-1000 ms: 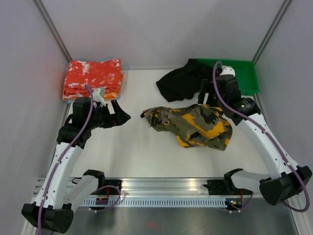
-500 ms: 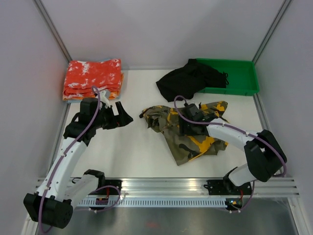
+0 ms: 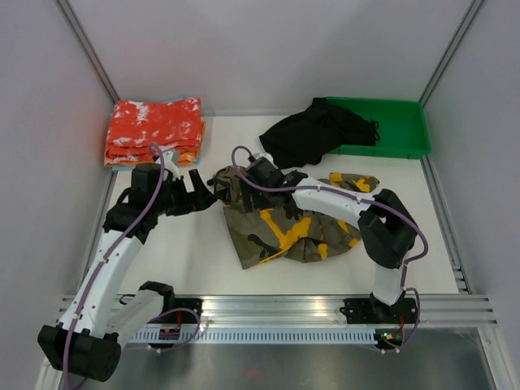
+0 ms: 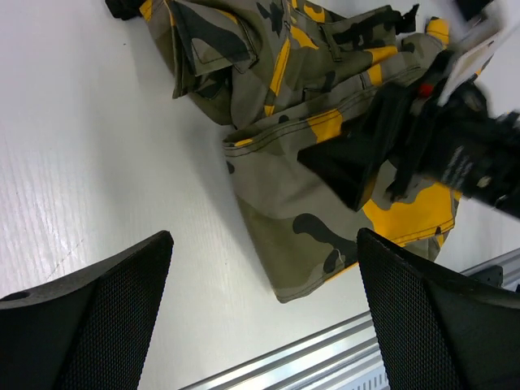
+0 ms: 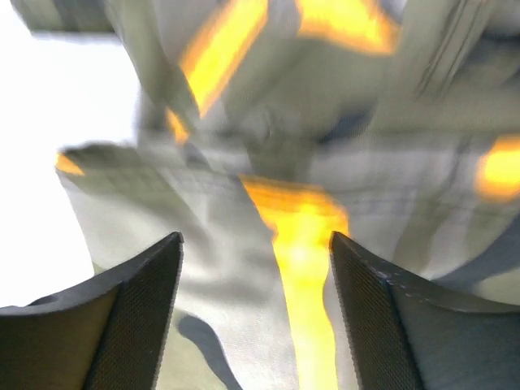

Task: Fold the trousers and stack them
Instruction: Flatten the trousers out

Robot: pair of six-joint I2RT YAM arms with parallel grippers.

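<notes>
I see the trousers (image 3: 280, 231) lying in a crumpled heap in the middle of the table (image 3: 187, 260), not folded. My left gripper (image 3: 197, 191) hangs just to the left of them. Its fingers (image 4: 97, 309) are wide apart with nothing between them. My right gripper (image 3: 250, 187) reaches across and sits over the left end of the trousers. Its fingers (image 5: 122, 325) are well apart too (that view is blurry, so I cannot tell if they touch the cloth). A black garment (image 3: 305, 134) lies behind, partly in a green tray (image 3: 398, 130). Folded red-orange cloths (image 3: 154, 130) sit at the back left.
</notes>
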